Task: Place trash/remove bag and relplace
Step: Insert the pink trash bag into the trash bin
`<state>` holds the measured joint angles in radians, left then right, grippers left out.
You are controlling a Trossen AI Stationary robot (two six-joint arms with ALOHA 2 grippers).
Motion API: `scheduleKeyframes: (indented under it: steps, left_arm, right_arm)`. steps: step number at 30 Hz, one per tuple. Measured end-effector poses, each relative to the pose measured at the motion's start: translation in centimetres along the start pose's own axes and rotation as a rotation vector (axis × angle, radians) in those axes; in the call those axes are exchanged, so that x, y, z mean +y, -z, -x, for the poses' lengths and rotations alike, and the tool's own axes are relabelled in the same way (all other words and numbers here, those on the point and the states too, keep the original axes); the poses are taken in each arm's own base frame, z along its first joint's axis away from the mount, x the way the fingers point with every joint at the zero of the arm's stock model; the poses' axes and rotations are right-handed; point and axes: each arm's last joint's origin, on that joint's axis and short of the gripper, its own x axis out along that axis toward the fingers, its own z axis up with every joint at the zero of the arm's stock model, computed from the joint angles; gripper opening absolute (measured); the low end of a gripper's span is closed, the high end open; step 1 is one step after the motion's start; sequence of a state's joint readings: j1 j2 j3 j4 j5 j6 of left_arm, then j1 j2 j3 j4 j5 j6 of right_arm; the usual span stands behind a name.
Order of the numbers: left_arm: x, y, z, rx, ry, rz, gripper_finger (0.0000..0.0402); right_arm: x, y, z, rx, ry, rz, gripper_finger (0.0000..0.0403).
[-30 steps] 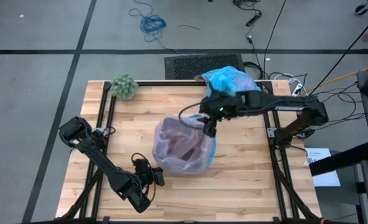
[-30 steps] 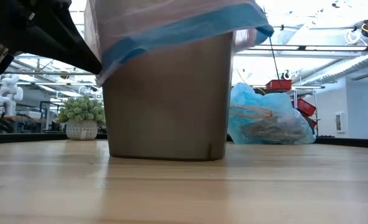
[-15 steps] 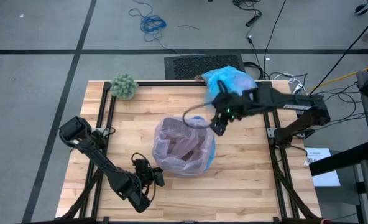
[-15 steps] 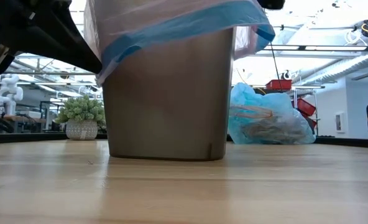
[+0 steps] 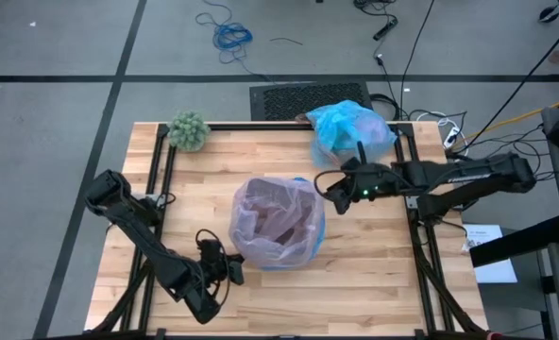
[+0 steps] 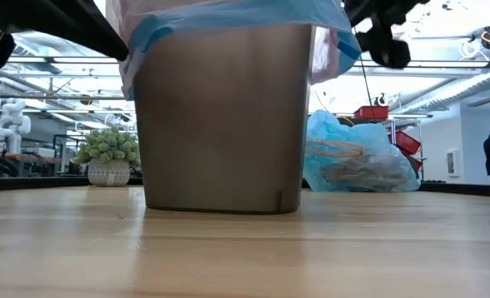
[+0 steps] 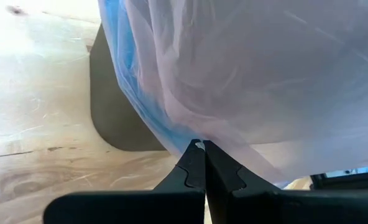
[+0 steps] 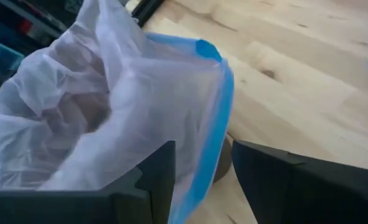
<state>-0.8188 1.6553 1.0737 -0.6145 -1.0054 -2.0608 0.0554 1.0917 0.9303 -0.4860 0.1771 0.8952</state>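
— Looking down from above: where's the new liner [image 5: 278, 222]?

— Draped over the bin [image 6: 222, 116] mid-table, blue rim folded down outside. The full blue bag [image 5: 351, 129] sits at the far edge.

— Which arm is nearer?

— The left gripper [image 7: 201, 163], at the bin's near-left side, fingers pinched shut on the liner's hem. The right gripper [image 8: 199, 180] hovers just off the far-right rim, fingers spread, holding nothing.

— Anything hidden?

— Whether trash is inside; the plastic blurs it. The bin's top is cut off in the low view.
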Motion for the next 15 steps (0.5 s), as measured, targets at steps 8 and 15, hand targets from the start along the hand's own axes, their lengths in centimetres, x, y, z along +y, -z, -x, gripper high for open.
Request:
scheduleKeyframes:
  steps: [8, 15]
  left_arm:
    - [-0.1, -0.2, 0.1, 0.007, -0.002, -0.004, 0.0]
    - [0.0, -0.3, 0.0, 0.001, -0.01, -0.014, 0.0]
  right_arm:
    - [-2.2, 2.4, -3.1, -0.019, -0.014, -0.046, 0.0135]
    - [-2.8, 3.3, -4.8, 0.016, 0.037, 0.0, 0.0015]
